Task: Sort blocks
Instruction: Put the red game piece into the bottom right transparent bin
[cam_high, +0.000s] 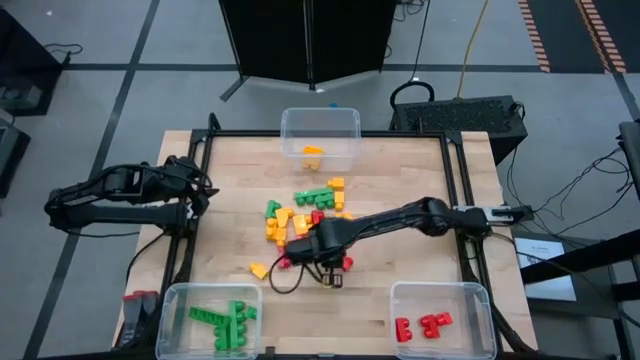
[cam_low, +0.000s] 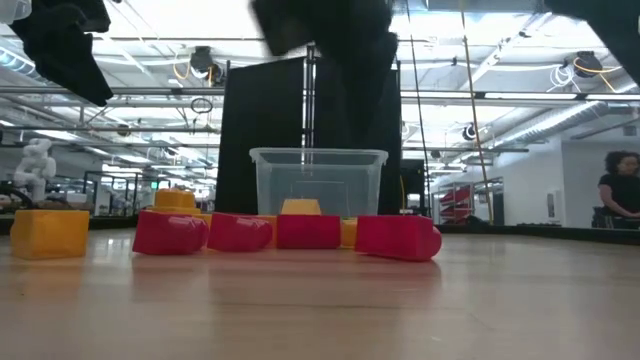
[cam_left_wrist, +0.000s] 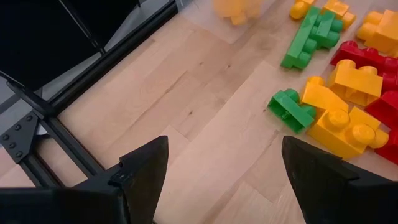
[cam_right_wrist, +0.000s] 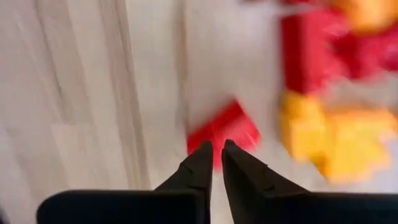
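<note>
From my remote station, the high view shows the wooden counter with the loose blocks heaped at the centre of the frame, green, red and yellow-orange mixed together. Three clear bins stand at the edges: the top-centre bin holds a yellow-orange piece, the lower-left bin holds green ones, the lower-right bin holds red ones. My right arm reaches in from the right of the frame, and its right pincer sits low at the lower edge of the heap; its fingertips are too small to read there. In the right wrist view the right pincer's two dark fingers are drawn nearly together, a thin gap between them, their tips over a red block; motion blur keeps me from telling whether that block is pinched or merely touched. The left pincer waits at the left of the high view, over the counter's edge, fingers spread wide and holding nothing; green and yellow-orange pieces lie ahead of it. In the low view a row of red blocks lies across the middle, partly hiding the far bin; both arms are cut off at the top of that frame.
</note>
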